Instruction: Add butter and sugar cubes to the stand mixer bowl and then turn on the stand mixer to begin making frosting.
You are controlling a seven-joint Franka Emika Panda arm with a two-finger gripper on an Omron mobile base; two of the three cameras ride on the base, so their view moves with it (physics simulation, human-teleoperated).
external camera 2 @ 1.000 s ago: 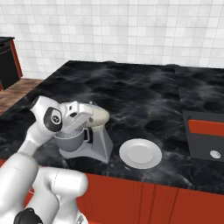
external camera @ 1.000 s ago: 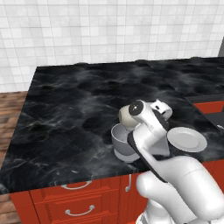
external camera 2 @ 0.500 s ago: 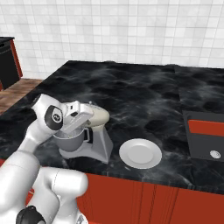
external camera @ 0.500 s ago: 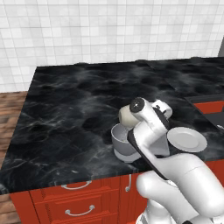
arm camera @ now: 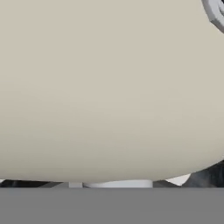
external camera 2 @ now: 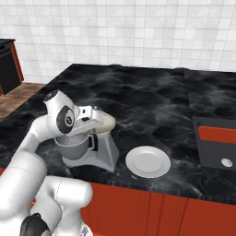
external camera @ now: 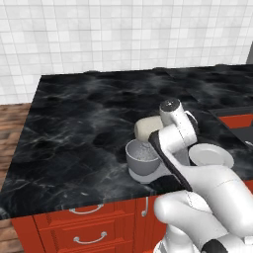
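Observation:
The stand mixer (external camera 2: 105,138) stands near the counter's front edge, its beige head (external camera: 147,129) lowered over the grey stand mixer bowl (external camera: 142,159) (external camera 2: 71,146). My gripper (external camera 2: 92,116) is pressed up against the side of that head, whose beige surface (arm camera: 109,87) takes up nearly all of the hand view. The fingertips are hidden against the head, so I cannot tell how the jaws stand. The butter and the sugar cubes are hidden from every view.
A flat white plate (external camera 2: 148,161) (external camera: 211,155) lies on the black marble counter (external camera 2: 138,97) just right of the mixer. A sink recess (external camera 2: 216,143) sits at the far right. Red drawers (external camera: 84,227) run below the front edge.
My hand has edged a little closer along the mixer's head. The mixer, bowl and plate have stayed where they were.

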